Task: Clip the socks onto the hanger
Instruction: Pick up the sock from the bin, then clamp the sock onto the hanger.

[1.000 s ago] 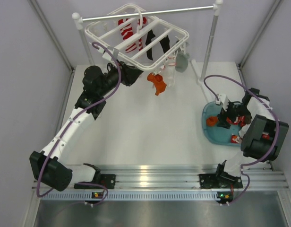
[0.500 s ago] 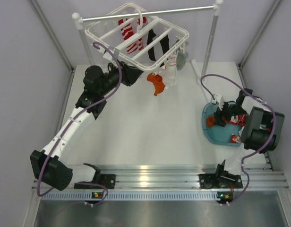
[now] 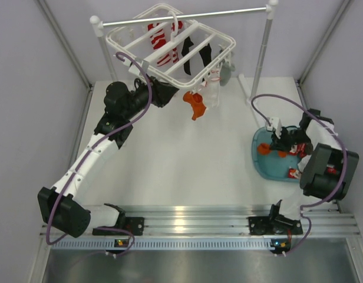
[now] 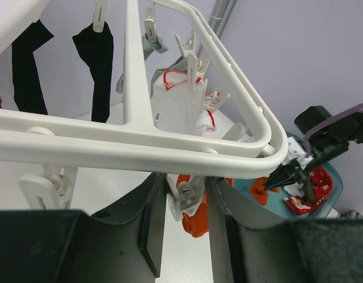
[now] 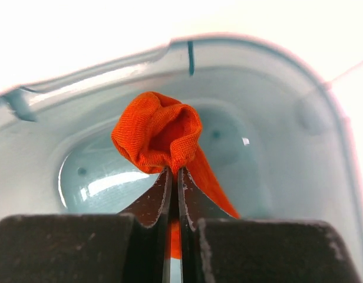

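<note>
Running past halfway: several socks (image 4: 93, 53) clipped on hanger (image 4: 131, 71). Right end effector (image 5: 173, 171) clamps orange sock (image 5: 158, 135) in teal bin (image 5: 276, 118), more left there; left end effector (image 4: 186, 184) pinches clip (image 4: 182, 203).

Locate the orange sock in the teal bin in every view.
Top external: orange sock at right, in the left part of the teal bin.
Left wrist: lower right, below the hanger corner.
Right wrist: centre, pinched by the shut right gripper.
Shared landmark: the teal bin.
</note>
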